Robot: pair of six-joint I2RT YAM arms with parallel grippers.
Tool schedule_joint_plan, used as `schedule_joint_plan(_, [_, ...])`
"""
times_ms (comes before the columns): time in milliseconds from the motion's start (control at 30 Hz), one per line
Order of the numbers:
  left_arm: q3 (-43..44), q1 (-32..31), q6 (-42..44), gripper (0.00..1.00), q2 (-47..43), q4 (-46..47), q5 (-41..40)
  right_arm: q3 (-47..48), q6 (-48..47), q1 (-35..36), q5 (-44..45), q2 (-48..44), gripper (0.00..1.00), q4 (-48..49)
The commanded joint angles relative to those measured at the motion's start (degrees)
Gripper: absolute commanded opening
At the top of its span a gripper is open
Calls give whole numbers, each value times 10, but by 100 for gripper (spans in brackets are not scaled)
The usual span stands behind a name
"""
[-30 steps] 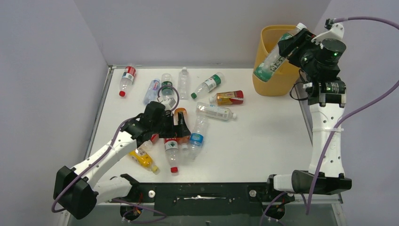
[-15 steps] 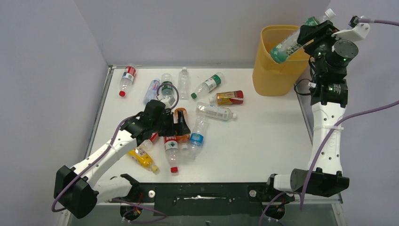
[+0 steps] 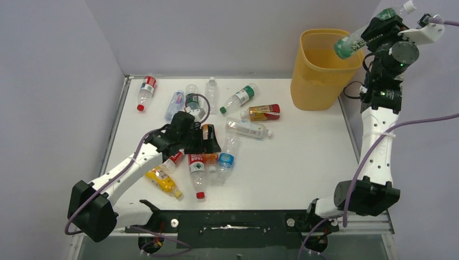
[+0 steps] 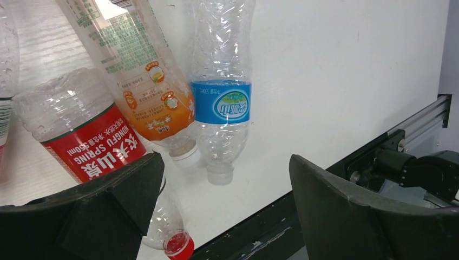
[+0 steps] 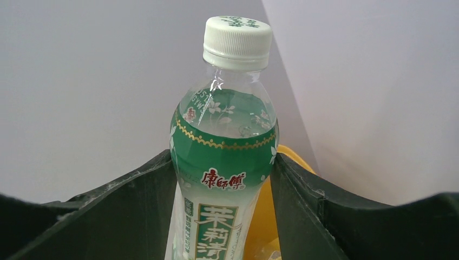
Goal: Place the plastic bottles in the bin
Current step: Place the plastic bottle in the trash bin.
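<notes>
Right gripper [image 3: 378,28] clamped mid-body on the green-labelled tea bottle [image 3: 346,45], tilted above the yellow bin's [image 3: 319,76] right rim. Probably light, thin-walled and slick, so the label band grips best. Left gripper [image 3: 208,142] spread wide over loose bottles [image 3: 197,168] left of the bin.

The right gripper [image 3: 380,28] carries the green-labelled bottle [image 3: 347,45] higher, tilted above the right rim of the bin [image 3: 316,81].

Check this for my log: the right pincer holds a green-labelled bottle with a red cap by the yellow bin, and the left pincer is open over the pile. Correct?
No: the cap is white, not red, per the right wrist view. Otherwise yes: right pincer holds the green-labelled bottle by the yellow bin, left pincer open over the pile.
</notes>
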Motion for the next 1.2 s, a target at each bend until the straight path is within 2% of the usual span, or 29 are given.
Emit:
schedule_joint_plan(0, [38, -1, 18, 88, 16, 28, -2, 40, -6, -26, 7, 73, 55, 68])
schedule_joint_plan(167, [51, 1, 23, 88, 34, 26, -6, 107, 1, -42, -16, 166, 55, 83])
schedule_joint_plan(300, [54, 1, 22, 88, 45, 28, -7, 208, -15, -42, -31, 255, 56, 32])
schedule_joint_plan(367, [58, 2, 20, 88, 50, 29, -6, 257, -25, -40, -38, 292, 66, -1])
schedule_joint_plan(400, [61, 1, 18, 88, 53, 30, -5, 273, -32, -40, -47, 304, 73, -9])
schedule_joint_plan(467, [66, 2, 17, 88, 59, 31, -5, 287, -38, -37, -36, 309, 94, -17])
schedule_joint_plan(500, [71, 1, 17, 88, 62, 30, -5, 289, -44, -37, -33, 307, 99, -19])
schedule_joint_plan(733, [91, 2, 19, 88, 71, 21, -6, 284, -67, -19, -28, 287, 98, -40])
schedule_joint_plan(867, [99, 1, 21, 88, 67, 11, -7, 257, -98, 8, -27, 247, 98, -50])
schedule_joint_plan(1033, [114, 1, 28, 88, 63, -11, -3, 261, -165, 68, -9, 203, 98, -140])
schedule_joint_plan(1167, [118, 11, 35, 88, 52, -29, -2, 207, -184, 103, -19, 146, 98, -190])
